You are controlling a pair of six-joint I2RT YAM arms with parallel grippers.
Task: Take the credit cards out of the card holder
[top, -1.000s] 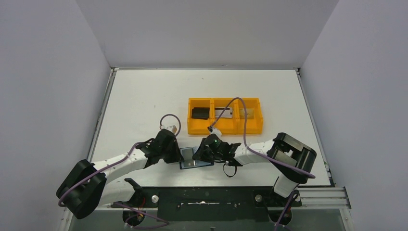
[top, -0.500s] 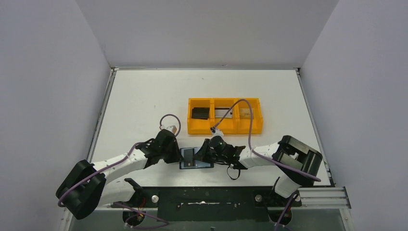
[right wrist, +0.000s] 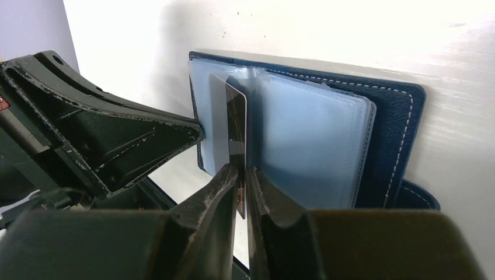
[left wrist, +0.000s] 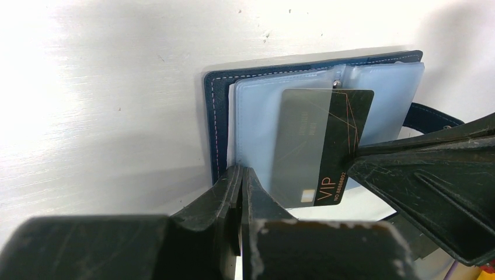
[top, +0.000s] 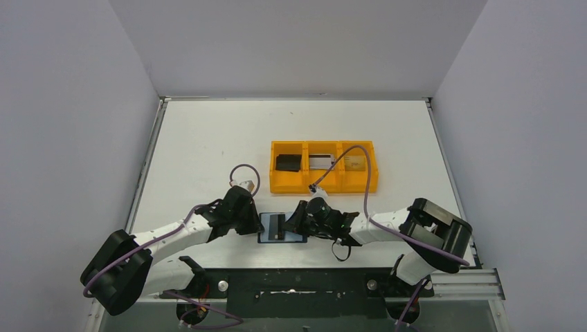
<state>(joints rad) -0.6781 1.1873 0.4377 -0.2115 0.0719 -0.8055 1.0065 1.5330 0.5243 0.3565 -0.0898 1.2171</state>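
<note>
arms reach in from the near edge of a white table (top: pixel 208 138) and meet over a navy holder (top: pixel 266 235) lying open close to their bases. the left gripper (top: pixel 257 223) comes in from the left, its fingers pressed together and the tips set against the holder's left edge as if pinning it. whether they nip a sleeve cannot be told. the right gripper (right wrist: pixel 242 172) comes in from the right and pinches one edge of a dark vip card (left wrist: pixel 327 146), fingers almost closed on it.

compared with a second ago, the right arm has drawn back to the right, elbow further out. the vip card now shows more plainly across the pale blue sleeves. in the left wrist view about half of it lies under clear plastic and half is bare, with its gold lettering exposed. it seems to be sliding out but is not yet free. the holder has not shifted, which suggests the left hold is working.

beyond the holder, well apart from it, sits an orange tray (top: pixel 324 185) with three compartments. the left one holds a black card (top: pixel 289 162), the middle a silver card (top: pixel 320 162), the right a gold card (top: pixel 355 163). judging by that, three cards are already out. the other visible sleeves look empty, though not all can be seen. the next move calls for a steady pull until the vip card clears its sleeve.
</note>
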